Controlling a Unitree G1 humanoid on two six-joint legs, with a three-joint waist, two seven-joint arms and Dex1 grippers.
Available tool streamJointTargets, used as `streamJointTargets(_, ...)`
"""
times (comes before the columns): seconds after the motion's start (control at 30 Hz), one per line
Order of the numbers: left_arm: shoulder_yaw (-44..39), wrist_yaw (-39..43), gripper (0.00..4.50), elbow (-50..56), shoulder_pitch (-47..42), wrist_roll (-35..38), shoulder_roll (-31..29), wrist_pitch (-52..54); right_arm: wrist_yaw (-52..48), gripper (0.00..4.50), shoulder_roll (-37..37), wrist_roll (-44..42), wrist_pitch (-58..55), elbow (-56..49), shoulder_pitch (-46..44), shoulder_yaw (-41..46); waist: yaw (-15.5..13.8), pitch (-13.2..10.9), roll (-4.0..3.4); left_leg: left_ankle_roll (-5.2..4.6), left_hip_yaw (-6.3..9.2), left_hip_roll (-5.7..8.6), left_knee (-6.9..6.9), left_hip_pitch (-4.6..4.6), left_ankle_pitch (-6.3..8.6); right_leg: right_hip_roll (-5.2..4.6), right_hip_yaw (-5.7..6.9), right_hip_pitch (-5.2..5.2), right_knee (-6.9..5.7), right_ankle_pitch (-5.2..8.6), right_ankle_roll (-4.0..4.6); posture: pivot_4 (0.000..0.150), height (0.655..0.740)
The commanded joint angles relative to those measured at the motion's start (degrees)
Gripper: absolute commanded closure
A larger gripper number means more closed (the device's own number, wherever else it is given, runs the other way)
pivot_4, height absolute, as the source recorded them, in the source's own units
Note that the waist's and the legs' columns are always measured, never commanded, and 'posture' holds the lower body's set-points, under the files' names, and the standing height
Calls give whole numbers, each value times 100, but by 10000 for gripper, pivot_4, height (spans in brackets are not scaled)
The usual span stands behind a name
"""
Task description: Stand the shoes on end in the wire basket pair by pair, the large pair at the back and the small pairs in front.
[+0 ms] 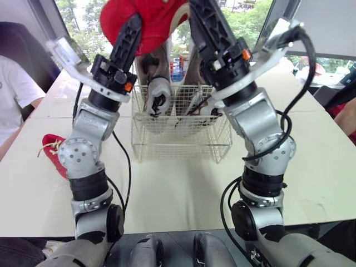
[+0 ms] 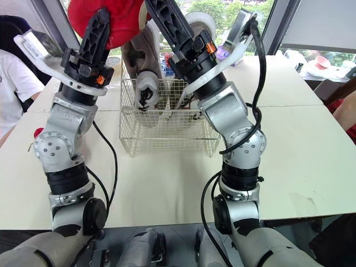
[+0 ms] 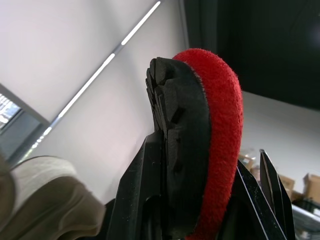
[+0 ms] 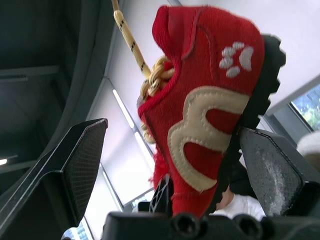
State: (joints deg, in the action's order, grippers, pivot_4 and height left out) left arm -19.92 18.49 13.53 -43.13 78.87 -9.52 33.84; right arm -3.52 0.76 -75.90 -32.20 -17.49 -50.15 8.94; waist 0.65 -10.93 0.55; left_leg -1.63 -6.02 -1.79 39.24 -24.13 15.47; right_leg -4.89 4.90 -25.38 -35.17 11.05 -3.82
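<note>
Both arms rise close before the head camera, meeting high above the wire basket [image 1: 181, 142] with one red shoe [image 1: 147, 19] between them. That shoe is up in the air, over the basket's back edge and not in it.

The left gripper [image 1: 133, 28] is clamped on the shoe. In the left wrist view its two black fingers [image 3: 140, 195] press in from either side, one against the black lugged sole and the other against the red fleece upper, and the shoe's rounded end sticks out past the fingertips.

The right gripper [image 1: 201, 19] has its jaws spread wide around the same shoe. In the right wrist view one pad [image 4: 270, 175] lies against the edge of the sole, while the other finger stands well apart from the laced side. The shoe's cream side marking and small paw print face this camera, and a yellow lace hangs loose.

Inside the basket a beige-and-grey pair [image 2: 146, 83] stands on end towards the back; the front part holds no shoes that I can make out.

On the white table [image 1: 183, 189], on the robot's left and well apart from the basket, a second red shoe [image 1: 53, 150] lies partly hidden behind the left arm. A person's white sleeve [image 1: 14, 89] shows at the table's left edge.
</note>
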Motion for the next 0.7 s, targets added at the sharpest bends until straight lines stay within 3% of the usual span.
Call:
streamJointTargets(0.03,223,-71,41536,271,44,195,41,95,-30,499,26,140,325,-141,-314,160,-14,0,0,0,1,1,0,-2,0,-1,0,0,2,0,0,1500,7400)
streamJointTargets(0.37,72,-361,41536,409,-95,669,5,-100,-169,499,69,761,400,-81,-326,-94,3,0,0,-1,1,1,0,-3,1,-1,0,-2,2,0,0,1500,7400)
streamJointTargets(0.7,332,-400,41536,773,44,927,34,-40,-104,499,-124,656,283,-59,-357,-112,-2,0,0,-1,1,2,0,-4,1,-2,0,-2,3,0,0,1500,7400)
